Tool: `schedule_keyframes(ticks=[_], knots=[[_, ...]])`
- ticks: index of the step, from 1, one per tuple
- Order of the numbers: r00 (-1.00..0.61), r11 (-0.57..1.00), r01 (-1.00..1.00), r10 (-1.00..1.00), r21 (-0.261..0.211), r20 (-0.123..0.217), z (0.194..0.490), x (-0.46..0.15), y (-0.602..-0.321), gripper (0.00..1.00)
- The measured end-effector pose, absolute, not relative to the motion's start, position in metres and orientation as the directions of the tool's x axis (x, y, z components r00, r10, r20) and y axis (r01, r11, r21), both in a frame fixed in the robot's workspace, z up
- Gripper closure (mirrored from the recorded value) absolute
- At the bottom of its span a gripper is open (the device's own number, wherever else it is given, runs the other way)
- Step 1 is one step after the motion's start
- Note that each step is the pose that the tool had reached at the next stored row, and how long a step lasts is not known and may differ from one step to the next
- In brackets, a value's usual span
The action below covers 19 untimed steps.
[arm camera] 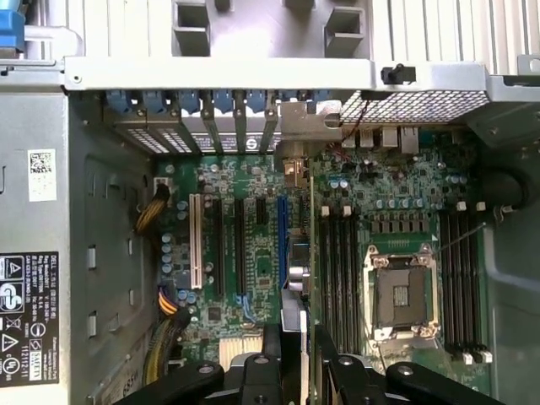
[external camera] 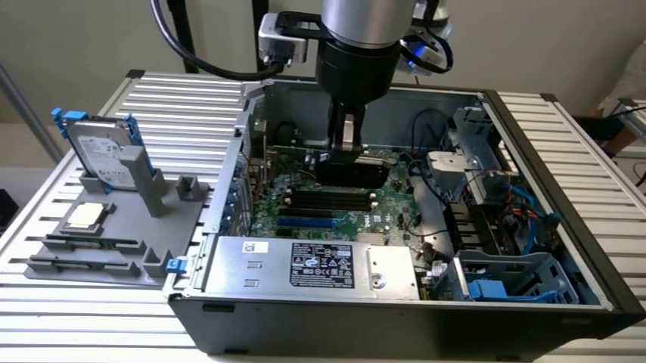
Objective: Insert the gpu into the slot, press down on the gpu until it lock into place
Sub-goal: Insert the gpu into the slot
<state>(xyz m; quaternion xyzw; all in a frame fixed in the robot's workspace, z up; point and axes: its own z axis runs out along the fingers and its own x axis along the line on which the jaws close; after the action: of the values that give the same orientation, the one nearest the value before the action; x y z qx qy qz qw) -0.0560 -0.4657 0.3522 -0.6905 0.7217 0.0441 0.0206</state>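
Thin flat black gpu [external camera: 355,172], with its green board edge and metal end bracket, hangs upright inside the open grey metal computer case [external camera: 525,102]. It is clamped between the fingers of the robot's black hand [external camera: 349,155].

In the wrist view the gpu [arm camera: 297,253] is seen edge-on. It runs parallel to the long narrow bright-blue plastic slot [arm camera: 281,236], just beside it on the side toward the black parallel memory slots [arm camera: 337,270]. The blue of the slot lies uncovered along its length, so the card is not seated in it (how high above the slot it hangs I cannot tell). The hand [arm camera: 297,337] grips the card's upper edge, and the bracket sits near the slot's end closest to the case wall.

On the slot's other side, well apart, lies the silver labelled power-supply box [external camera: 313,265]. The case stands on a ribbed aluminium worktop [external camera: 181,98].
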Motion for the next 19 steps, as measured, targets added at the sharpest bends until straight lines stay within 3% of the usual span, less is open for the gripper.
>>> schedule_keyframes(ticks=[19], knots=[[-0.02,0.019,-1.0,-0.995,0.009,-0.093,0.321,-0.076,-0.468,0.74]])
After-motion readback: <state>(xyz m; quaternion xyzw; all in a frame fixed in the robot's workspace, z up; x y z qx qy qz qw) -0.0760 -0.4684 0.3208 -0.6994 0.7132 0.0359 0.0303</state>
